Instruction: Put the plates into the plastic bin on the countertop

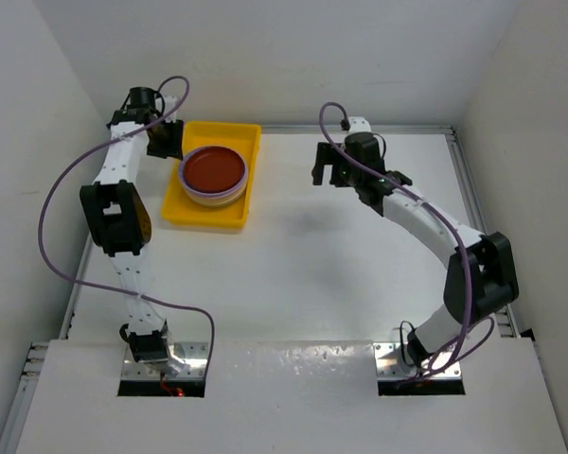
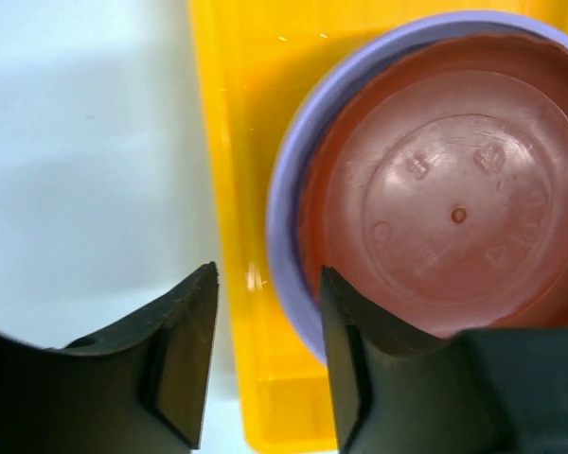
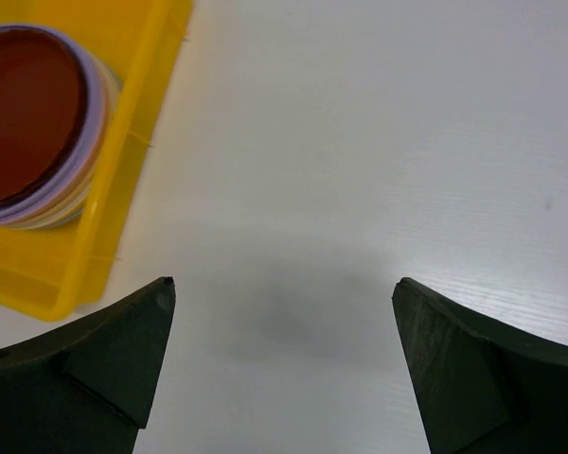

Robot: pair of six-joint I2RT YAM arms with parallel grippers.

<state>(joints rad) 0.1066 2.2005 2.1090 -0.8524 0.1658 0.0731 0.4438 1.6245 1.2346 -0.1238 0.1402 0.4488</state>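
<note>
Nearest me, the right jaws hang wide open over bare desk [image 1: 341, 274], holding nothing and well apart from the plastic bin [image 1: 208, 218]. I see little risk there unless that arm swings left into the bin's side.

Further off, the plates [image 1: 212, 171] sit stacked inside the bin, dark red-brown plate [image 2: 454, 208] on top with the lilac plate [image 2: 289, 236] showing beneath it. Every plate I can see is in that stack.

At the far left the left jaws are parted and empty, raised well above the bin's rim, clear of the bin and the plates. That is no worry. A sideways pull-out should clear both the rim and the stack. A straight lift looks safe too.

The red-brown plate carries moulded marks ringed around a centre dot. They may be mould symbols, but they are too faint to read. I find no brand or label elsewhere.
</note>
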